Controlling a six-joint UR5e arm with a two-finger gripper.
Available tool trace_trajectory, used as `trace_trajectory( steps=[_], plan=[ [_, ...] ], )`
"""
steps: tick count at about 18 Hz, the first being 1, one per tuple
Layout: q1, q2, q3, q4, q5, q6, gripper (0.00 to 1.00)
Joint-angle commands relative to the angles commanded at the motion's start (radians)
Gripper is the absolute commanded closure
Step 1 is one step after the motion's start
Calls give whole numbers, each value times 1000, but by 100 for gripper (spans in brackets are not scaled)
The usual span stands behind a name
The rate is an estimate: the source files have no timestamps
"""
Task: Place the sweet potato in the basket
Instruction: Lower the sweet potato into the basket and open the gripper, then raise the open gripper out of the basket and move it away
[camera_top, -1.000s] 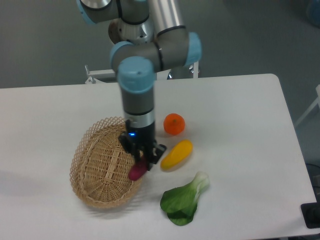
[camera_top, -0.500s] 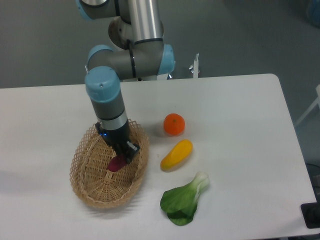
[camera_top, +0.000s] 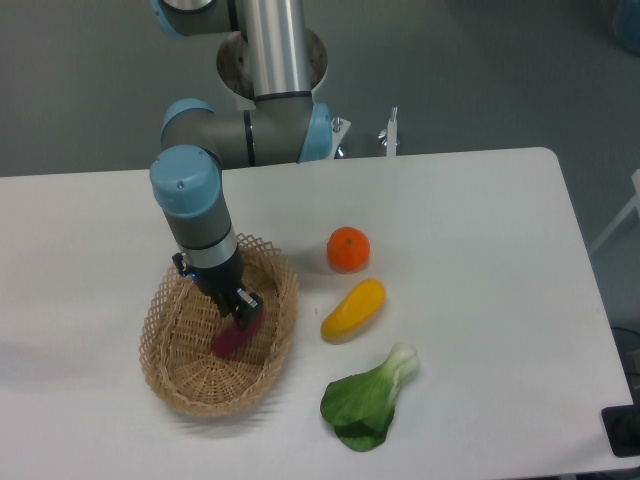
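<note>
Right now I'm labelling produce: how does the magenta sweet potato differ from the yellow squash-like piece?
The magenta sweet potato is darker and looks smaller than the yellow squash-like piece. The sweet potato is inside the tan wicker basket at the gripper; the squash lies free on the white table. Both are elongated.

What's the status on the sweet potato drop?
Gripper jaws shut on magenta-red sweet potato, low inside oval tan wicker basket. Not released yet. Nothing blocking.

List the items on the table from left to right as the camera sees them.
basket with the sweet potato inside under the tool → yellow squash. The orange and the green leafy vegetable overlap the squash's span, so their order is unclear.
</note>
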Motion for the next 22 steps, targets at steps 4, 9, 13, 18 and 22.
trace_trajectory(
  steps=[4,9,13,18,22],
  plan=[
    [2,5,44,0,0,0,0],
    [11,9,117,-3,3,-9,0],
    [80,37,149,-5,-2,-52,0],
    [156,45,167,-8,0,-2,0],
    [241,84,178,-14,-2,107,0]
  ],
)
